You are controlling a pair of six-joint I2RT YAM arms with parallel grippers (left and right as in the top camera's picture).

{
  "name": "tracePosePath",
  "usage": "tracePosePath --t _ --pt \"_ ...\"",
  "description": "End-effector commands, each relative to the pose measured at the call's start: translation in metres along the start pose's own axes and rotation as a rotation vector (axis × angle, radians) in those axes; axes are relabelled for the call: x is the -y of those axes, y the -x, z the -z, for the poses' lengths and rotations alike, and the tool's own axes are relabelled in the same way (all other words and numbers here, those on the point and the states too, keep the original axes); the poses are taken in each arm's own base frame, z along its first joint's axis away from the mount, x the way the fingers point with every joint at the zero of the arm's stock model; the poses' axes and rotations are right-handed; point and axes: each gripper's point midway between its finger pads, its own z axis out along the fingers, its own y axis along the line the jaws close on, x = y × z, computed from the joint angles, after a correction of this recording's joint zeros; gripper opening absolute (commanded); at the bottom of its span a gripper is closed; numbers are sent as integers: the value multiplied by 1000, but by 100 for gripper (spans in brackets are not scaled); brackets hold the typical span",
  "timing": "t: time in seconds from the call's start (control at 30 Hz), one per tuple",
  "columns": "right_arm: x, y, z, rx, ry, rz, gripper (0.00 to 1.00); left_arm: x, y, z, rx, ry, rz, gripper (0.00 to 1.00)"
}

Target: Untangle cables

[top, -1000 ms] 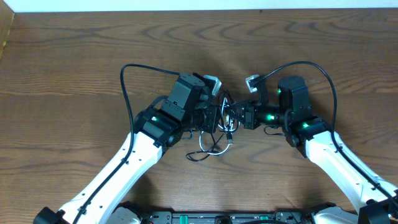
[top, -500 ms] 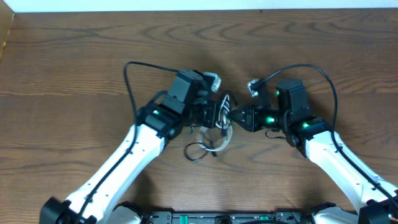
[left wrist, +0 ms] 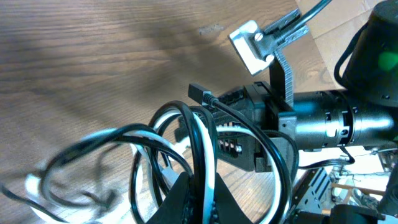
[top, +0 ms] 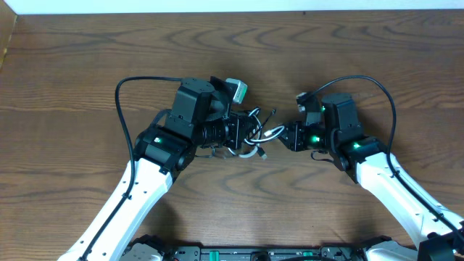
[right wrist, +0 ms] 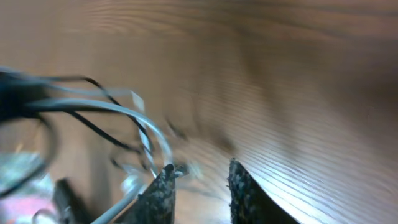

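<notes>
Since a second ago the left arm has swung its elbow outward and drawn the slack loops, which then trailed on the counter [top: 87, 65] on the base side of both grippers, up into a tight bunch at its tip, while the right gripper [top: 288, 135] has parted its fingers. From overhead, the cables [top: 255, 130] crowd just ahead of the left gripper [top: 242, 132], filling the short gap to the right gripper, with the white cable [top: 272, 133] bridging toward it. On the left wrist view, the left gripper [left wrist: 200, 200] is clamped fully down on both cords together. The black cable [left wrist: 196, 149] and the white cable [left wrist: 210, 168] rise side by side from between its fingers [left wrist: 176, 199] and fan into loops ahead and to either side, and a small black plug [left wrist: 200, 94] sticks out farthest ahead. On the right wrist view, which is blurred, the right gripper [right wrist: 198, 186] stands partly open with only counter showing in the gap. A pale strand curves just outside one finger [right wrist: 160, 186], and I cannot tell whether it touches; the gripper seems to hold nothing. These cords look light, limp and slick, so they will likely sag and slide rather than keep a shape, and pulling on a loop may tighten the tangle. The better hold for the right gripper is probably on one colour alone, near a plug end, where it can be fed back through.
</notes>
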Motion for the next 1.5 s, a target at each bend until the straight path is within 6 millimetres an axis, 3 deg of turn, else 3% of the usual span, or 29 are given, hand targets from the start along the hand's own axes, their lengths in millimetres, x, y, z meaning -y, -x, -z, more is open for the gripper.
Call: tracePosePath --t 0.0,0.1,0.27,0.33,0.43,0.53,0.67,0.83,0.9,1.03,1.1,1.13,1.2,1.3,1.47 --pt "-38 -1 4 -31 198 78 28 6 -1 0 -11 -34 -9 7" --pt "-36 5 4 -3 185 92 35 6 -1 0 -12 -35 -9 7" --pt "9 16 2 70 -67 2 38 18 -6 1 -37 -107 -10 7" --pt "3 17 1 70 -34 -4 40 19 -6 1 -39 -111 -10 7" --pt "-30 16 3 47 138 84 47 19 -6 1 -38 -111 -10 7" --pt "-30 21 3 67 135 94 50 21 -6 1 -42 -120 -10 7" --pt "14 26 3 125 -101 -69 46 21 -7 1 -46 -121 -8 8" --pt "75 16 19 187 -427 -282 45 19 -11 0 -60 -117 2 7" --pt "85 12 24 199 -481 -333 47 19 -12 0 -63 -116 4 7" --pt "84 13 23 200 -479 -331 48 19 -12 0 -64 -117 5 7" --pt "77 17 20 200 -435 -314 49 20 -12 0 -66 -124 5 7" --pt "63 20 14 177 -359 -250 50 20 -13 0 -67 -126 5 7" --pt "19 21 3 104 -130 -21 56 20 -12 0 -65 -126 5 7" --pt "-37 6 4 18 183 261 72 22 -6 0 -49 -131 87 7" --pt "-50 -5 7 -16 274 365 83 31 8 1 -13 -175 260 7"
